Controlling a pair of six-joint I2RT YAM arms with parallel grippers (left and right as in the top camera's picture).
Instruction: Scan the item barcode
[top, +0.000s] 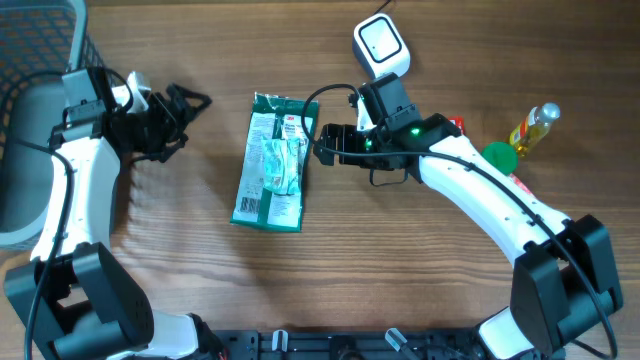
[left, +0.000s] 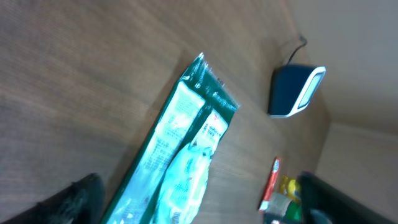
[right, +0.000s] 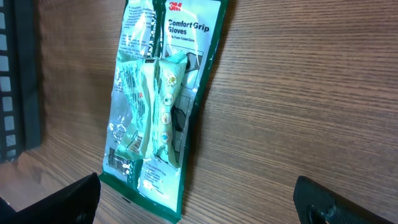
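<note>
The item is a green and white packet of gloves (top: 272, 160), lying flat on the wooden table with its printed face up (right: 158, 93). A barcode can be made out on it. The white handheld scanner (top: 382, 45) stands at the back of the table, apart from the packet, and shows as a dark blue body (left: 295, 90) in the left wrist view. My right gripper (top: 320, 145) is open at the packet's right edge, holding nothing (right: 199, 205). To the packet's left, my left gripper (top: 188, 122) stands with its jaws apart and empty (left: 196, 208), the blurred packet (left: 180, 155) lying ahead of it.
A grey wire basket (top: 40, 40) stands at the far left corner. On the right are a yellow bottle (top: 533, 127), a green cap (top: 498, 155) and a small red item (top: 455, 123), partly behind my right arm. My right gripper's cable runs over the table near the packet's top right.
</note>
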